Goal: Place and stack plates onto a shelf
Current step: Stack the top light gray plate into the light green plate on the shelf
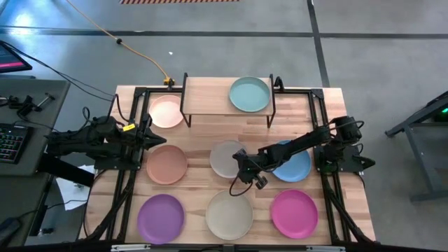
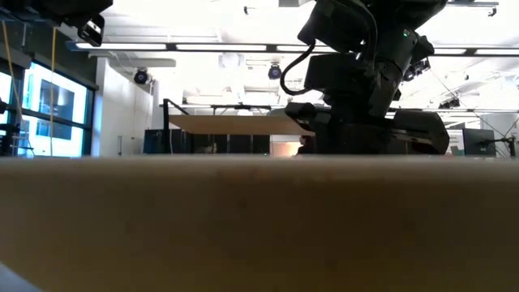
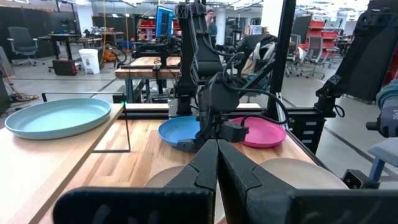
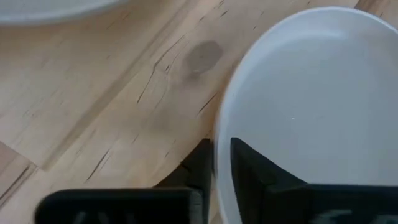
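High view: right pincer (image 1: 240,162) closing at grey plate (image 1: 225,158), left pincer (image 1: 150,134) closed, wooden tabletop (image 1: 199,136).

My right arm hides much of the round blue plate (image 1: 297,168); the low view's foreground blurs everything on the table.

Seven plates lie around the shelf (image 1: 227,105)
Teal plate (image 1: 249,94) sits on the shelf's right half; right gripper (image 1: 241,165) reaches the grey plate (image 1: 225,158) in front of the shelf
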Available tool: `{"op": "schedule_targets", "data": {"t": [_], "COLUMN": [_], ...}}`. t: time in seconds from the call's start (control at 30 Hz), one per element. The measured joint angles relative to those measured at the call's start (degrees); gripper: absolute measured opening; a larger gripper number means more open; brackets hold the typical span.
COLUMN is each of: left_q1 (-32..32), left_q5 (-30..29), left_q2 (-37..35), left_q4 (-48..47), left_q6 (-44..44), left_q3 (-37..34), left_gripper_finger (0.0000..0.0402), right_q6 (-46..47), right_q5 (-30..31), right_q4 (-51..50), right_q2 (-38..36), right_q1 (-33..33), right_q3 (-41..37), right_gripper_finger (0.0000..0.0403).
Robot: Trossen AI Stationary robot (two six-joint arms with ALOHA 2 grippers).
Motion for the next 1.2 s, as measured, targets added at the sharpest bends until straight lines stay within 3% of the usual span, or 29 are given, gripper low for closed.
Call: {"op": "schedule_targets", "data": {"t": [0.13, 0.57, 1.2], "left_q1": [-0.01, 0.0, -0.01], "left_q5": [0.0, 0.0, 0.02], "left_q2": [0.0, 0.0, 0.0], "left_q4": [0.0, -0.01, -0.01], "left_q6": [0.0, 0.0, 0.0], "left_q3": [0.0, 0.0, 0.0], "left_gripper_finger": [0.0001, 0.0001, 0.0001], "right_q6": [0.08, 0.05, 0.46], "right_q5": [-0.04, 0.52, 1.27], "right_q4": [-0.45, 0.01, 0.07], "right_q2": [0.0, -0.18, -7.6], "right_q1": [0.0, 0.0, 0.02], "right_q3": [0.0, -0.04, -0.04], "right_gripper_finger": [0.0003, 0.0, 0.0]}}
